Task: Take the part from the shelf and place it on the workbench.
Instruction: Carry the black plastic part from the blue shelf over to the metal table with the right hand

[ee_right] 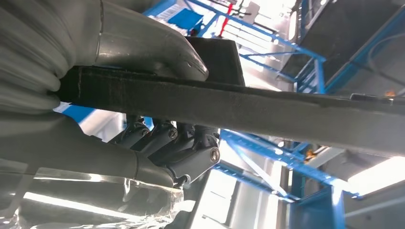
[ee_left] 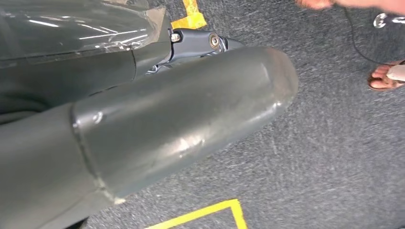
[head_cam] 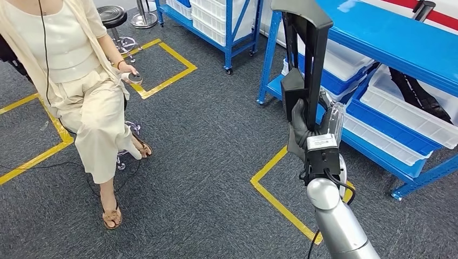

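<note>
The part (head_cam: 309,65) is a long black bar with a block on its side and a flat head on top. It stands upright in front of the blue shelf (head_cam: 389,32). My right hand (head_cam: 310,132) grips its lower end, arm raised from below. In the right wrist view the bar (ee_right: 239,102) runs across the picture, clamped between the grey thumb (ee_right: 143,43) and the dark fingers (ee_right: 162,138). My left hand (ee_left: 157,124) hangs over the grey carpet, its thick thumb stretched out, nothing in it.
White bins (head_cam: 410,113) fill the blue shelf beside the part. A second blue rack (head_cam: 227,27) stands further back. A person (head_cam: 81,81) sits on a chair at the left, feet on the carpet. Yellow tape (head_cam: 275,199) marks floor squares.
</note>
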You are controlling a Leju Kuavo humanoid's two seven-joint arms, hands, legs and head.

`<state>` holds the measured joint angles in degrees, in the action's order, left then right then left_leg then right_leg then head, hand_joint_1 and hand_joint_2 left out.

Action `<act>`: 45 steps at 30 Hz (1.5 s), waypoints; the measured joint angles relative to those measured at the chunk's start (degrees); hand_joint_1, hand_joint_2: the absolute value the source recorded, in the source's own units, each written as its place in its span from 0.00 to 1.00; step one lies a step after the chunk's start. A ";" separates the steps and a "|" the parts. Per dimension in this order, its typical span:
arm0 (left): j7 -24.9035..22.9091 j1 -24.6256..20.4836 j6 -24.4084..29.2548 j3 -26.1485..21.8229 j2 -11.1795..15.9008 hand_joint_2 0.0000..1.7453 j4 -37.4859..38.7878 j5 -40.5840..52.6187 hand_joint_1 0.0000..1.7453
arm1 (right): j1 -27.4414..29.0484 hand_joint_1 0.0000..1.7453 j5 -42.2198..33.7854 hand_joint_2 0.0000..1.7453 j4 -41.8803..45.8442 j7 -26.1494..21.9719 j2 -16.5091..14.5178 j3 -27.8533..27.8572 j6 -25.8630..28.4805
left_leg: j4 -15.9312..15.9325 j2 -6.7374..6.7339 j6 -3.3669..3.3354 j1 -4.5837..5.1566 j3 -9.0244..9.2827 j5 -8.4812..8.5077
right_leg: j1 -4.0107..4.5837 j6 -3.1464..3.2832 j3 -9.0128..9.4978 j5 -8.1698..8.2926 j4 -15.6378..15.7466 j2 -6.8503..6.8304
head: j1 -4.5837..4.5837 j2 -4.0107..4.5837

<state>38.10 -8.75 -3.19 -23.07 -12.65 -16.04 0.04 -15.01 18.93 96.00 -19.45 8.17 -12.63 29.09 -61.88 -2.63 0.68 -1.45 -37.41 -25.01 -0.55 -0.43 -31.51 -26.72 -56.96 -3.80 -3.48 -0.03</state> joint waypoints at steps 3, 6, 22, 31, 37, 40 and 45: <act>-0.29 -1.03 0.05 0.55 -0.22 0.00 -0.01 -0.01 0.00 | -0.50 1.00 0.25 1.00 1.12 0.54 0.64 0.25 -0.05 | 2.73 0.42 -1.19 0.65 1.25 0.44 | 0.58 -1.13 0.12 -0.42 -0.13 -1.38 | -0.28 -0.01; -0.18 -1.38 0.13 0.87 -0.24 0.00 -0.14 -0.34 0.00 | -0.29 1.00 -0.11 1.00 1.87 0.56 1.25 0.38 -0.08 | 3.67 1.96 -2.72 0.72 1.69 1.05 | 0.30 -1.83 -0.72 -2.03 -2.37 -0.06 | -0.32 -0.01; -1.00 -2.04 0.32 1.39 -0.10 0.00 -0.51 -1.01 0.00 | 3.35 1.00 3.54 1.00 4.80 0.42 2.80 0.95 1.79 | -0.44 5.90 -1.14 0.78 -0.73 -1.11 | -1.18 -0.56 -1.15 0.63 -0.73 4.10 | 0.06 0.01; -1.27 -2.44 1.28 2.07 0.42 0.00 -1.19 -1.50 0.00 | 4.09 1.00 2.54 1.00 4.18 0.78 2.77 1.96 0.98 | 0.97 0.16 -2.70 1.61 1.14 -0.29 | 0.87 0.36 -1.08 0.33 -0.81 -0.42 | 0.30 0.01; -0.78 -2.02 1.91 1.96 0.61 0.00 -1.45 -2.66 0.00 | 2.73 1.00 1.44 1.00 1.67 -0.10 2.57 1.96 -0.50 | 4.62 2.28 -4.23 1.49 2.49 1.31 | 1.01 -0.27 -2.31 -1.55 -3.66 0.31 | 0.22 0.01; -0.47 -1.70 2.14 1.72 0.56 0.00 -1.47 -3.09 0.00 | 2.15 1.00 1.04 1.00 -0.06 -0.28 2.58 1.89 -1.07 | 4.97 4.00 -4.45 1.20 2.46 1.81 | 0.19 -0.24 -7.25 -6.10 -14.53 3.33 | 0.07 0.01; -0.13 -0.99 2.18 1.04 0.72 0.00 -1.48 -3.69 0.00 | 1.23 1.00 0.65 1.00 -2.20 -0.70 2.57 1.60 -1.65 | 4.28 7.42 -3.16 0.61 1.97 1.92 | -1.81 -3.62 -3.20 -2.07 -6.37 4.87 | 0.05 0.01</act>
<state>37.97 -9.75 -1.01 -22.03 -11.93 -17.52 -3.65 -13.79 19.58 93.79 -20.15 10.74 -11.03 27.44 -57.60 4.79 -2.48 -0.83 -35.44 -23.09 -2.35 -4.05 -34.72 -28.79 -63.33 1.07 -3.43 -0.02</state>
